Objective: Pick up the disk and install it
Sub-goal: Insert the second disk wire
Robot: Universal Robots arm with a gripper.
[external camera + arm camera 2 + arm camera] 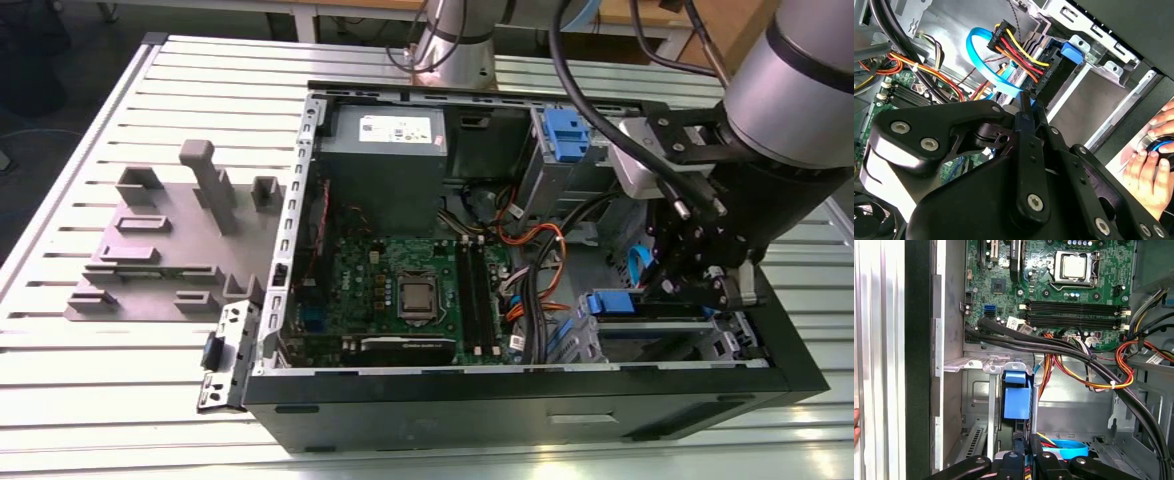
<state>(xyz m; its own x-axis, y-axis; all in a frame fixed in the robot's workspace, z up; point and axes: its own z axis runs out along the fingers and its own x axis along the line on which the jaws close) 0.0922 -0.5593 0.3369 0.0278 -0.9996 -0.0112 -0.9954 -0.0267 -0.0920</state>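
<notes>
Exterior view, starting at its left: a grey plastic rack [160, 245] of slots and posts sits on the slatted metal table [80, 400], just beside the open computer case [534, 410]. Inside the case, toward the exterior view's left, a grey power supply box [387, 135] lies at the far end and the green circuit board [400, 290] lies nearer, with its filled processor socket in the middle. Further toward the exterior view's right, bundles of black, orange and blue cables [534, 260] cross the case floor, and a blue latch [567, 135] sits on the far metal bay. At the near corner on that side is the drive bay [667, 340], and the disk [617, 303] is at its mouth, its blue frame end showing. The arm [801, 90] reaches down there from the exterior view's right, and the gripper [701, 285] is low inside the case, right over the bay. In the first wrist view the disk [1018, 397] is seen edge-on, upright among the bay's metal rails, with the gripper [1024, 452] just behind it. In the second wrist view the gripper [1031, 117] has its fingers [1025, 125] drawn close together, right beside the blue-edged disk. A person's hand [1149, 165] rests outside the case wall.
</notes>
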